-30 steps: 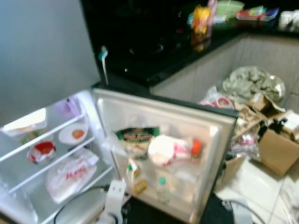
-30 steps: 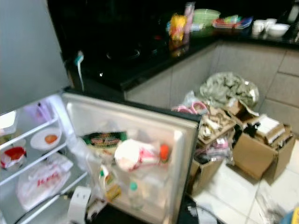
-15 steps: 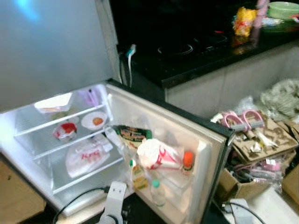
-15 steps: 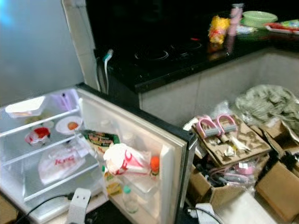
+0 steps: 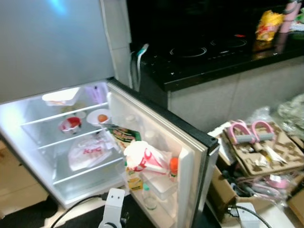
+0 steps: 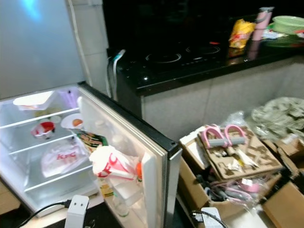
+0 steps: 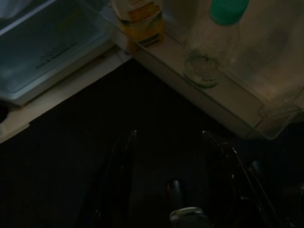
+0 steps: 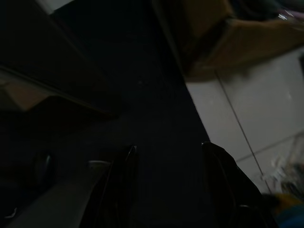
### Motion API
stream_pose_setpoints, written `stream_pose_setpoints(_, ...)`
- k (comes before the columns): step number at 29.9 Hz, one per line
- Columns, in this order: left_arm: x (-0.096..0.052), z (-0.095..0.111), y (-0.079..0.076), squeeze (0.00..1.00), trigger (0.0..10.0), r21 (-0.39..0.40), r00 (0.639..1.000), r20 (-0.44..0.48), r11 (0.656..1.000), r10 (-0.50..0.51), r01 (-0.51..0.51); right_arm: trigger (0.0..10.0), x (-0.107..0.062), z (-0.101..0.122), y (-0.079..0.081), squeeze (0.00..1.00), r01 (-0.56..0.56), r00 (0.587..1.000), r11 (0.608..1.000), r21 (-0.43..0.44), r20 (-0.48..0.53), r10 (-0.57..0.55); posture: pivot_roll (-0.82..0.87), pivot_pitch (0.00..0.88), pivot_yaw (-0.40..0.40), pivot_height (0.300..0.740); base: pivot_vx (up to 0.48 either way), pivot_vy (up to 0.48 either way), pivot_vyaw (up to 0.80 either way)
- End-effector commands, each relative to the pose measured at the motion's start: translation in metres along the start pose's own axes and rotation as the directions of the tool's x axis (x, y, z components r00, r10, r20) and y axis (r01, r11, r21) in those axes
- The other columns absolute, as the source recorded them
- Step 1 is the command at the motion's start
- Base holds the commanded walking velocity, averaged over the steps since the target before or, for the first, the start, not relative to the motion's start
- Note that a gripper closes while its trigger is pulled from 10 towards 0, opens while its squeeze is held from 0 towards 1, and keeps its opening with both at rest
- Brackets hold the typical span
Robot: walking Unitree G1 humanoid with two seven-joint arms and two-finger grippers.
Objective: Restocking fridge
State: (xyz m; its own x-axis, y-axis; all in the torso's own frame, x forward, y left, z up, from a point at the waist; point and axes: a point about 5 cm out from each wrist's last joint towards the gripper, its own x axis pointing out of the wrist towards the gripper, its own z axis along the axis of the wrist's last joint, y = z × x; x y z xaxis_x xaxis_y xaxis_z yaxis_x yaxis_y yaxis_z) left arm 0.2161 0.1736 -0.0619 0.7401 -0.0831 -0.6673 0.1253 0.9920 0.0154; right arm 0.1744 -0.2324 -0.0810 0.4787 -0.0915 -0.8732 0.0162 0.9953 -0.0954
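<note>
Green-capped bottle (image 7: 213,45) before left claw (image 7: 168,166)

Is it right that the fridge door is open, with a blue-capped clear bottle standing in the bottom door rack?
Not quite: the clear bottle in the bottom rack of the open fridge door has a green cap, not blue. The left wrist view shows it.

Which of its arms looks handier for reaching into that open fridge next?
Probably the left. The left gripper, open and holding nothing, hangs just before the door shelf with the green-capped bottle. The right gripper, also open, hangs over the floor tiles near a cardboard box.
</note>
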Motion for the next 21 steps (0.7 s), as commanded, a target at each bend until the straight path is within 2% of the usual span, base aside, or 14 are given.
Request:
stream_pose_setpoints(1,-0.003,-0.005,0.008,0.0,10.0,-0.008,1.0,-0.016,1.0,0.021,-0.021,10.0,0.001,0.001,0.005,0.0,-0.012,1.0,1.0,0.004,0.008,0.012,-0.05,0.006,0.024,0.74,0.0,0.0,0.0)
stream_pose_setpoints(8,-0.007,-0.013,0.015,0.0,10.0,-0.012,0.998,-0.036,0.999,0.045,-0.045,10.0,0.0,0.0,0.004,0.0,-0.007,1.0,1.0,-0.017,0.006,0.007,-0.04,0.009,0.027,0.74,0.0,0.0,0.0)
stream_pose_setpoints(11,-0.013,-0.027,0.024,0.0,10.0,-0.01,0.994,-0.084,0.997,0.076,-0.077,10.0,-0.002,0.006,-0.013,0.0,0.078,0.995,0.996,0.034,0.061,-0.08,-0.04,0.014,0.027,0.74,0.0,0.0,0.0)
stream_pose_setpoints(12,-0.013,-0.027,0.024,0.0,10.0,-0.01,0.994,-0.084,0.997,0.076,-0.077,10.0,-0.002,0.006,-0.013,0.0,0.078,0.995,0.996,0.034,0.061,-0.08,-0.04,0.014,0.027,0.74,0.0,0.0,0.0)
stream_pose_setpoints(13,-0.014,-0.029,0.025,0.0,10.0,-0.009,0.992,-0.093,0.997,0.079,-0.081,4.6,-0.002,0.011,-0.018,0.0,0.101,0.991,0.993,0.056,0.083,-0.105,-0.04,0.014,0.027,0.74,0.0,0.0,0.0)
stream_pose_setpoints(15,-0.014,-0.029,0.025,0.0,10.0,-0.009,0.992,-0.093,0.997,0.079,-0.081,4.6,-0.002,0.011,-0.018,0.0,0.101,0.991,0.993,0.056,0.083,-0.105,-0.04,0.014,0.027,0.74,0.0,0.0,0.0)
stream_pose_setpoints(16,-0.015,-0.032,0.026,0.0,10.0,-0.008,0.991,-0.102,0.996,0.084,-0.085,0.0,-0.003,0.028,-0.023,0.0,0.12,0.984,0.991,0.054,0.125,-0.126,-0.04,0.013,0.027,0.74,0.0,0.0,0.0)
stream_pose_setpoints(17,-0.016,-0.035,0.026,0.0,10.0,-0.004,0.99,-0.113,0.996,0.09,-0.091,10.0,-0.004,0.044,-0.028,0.0,0.145,0.976,0.989,0.039,0.158,-0.149,-0.04,0.013,0.028,0.74,0.0,0.0,0.0)
stream_pose_setpoints(19,-0.019,-0.041,0.027,0.0,10.0,0.004,0.986,-0.134,0.995,0.1,-0.1,10.0,-0.006,0.066,-0.034,0.0,0.184,0.962,0.982,0.03,0.199,-0.187,-0.04,0.013,0.028,0.74,0.0,0.0,0.0)
stream_pose_setpoints(20,-0.021,-0.047,0.028,0.0,10.0,0.021,0.981,-0.16,0.994,0.111,-0.109,10.0,-0.007,0.077,-0.034,0.0,0.191,0.956,0.98,0.053,0.218,-0.198,-0.04,0.013,0.028,0.74,0.0,0.0,0.0)
stream_pose_setpoints(21,-0.021,-0.047,0.028,0.0,10.0,0.021,0.981,-0.16,0.994,0.111,-0.109,10.0,-0.007,0.077,-0.034,0.0,0.191,0.956,0.98,0.053,0.218,-0.198,-0.04,0.013,0.028,0.74,0.0,0.0,0.0)
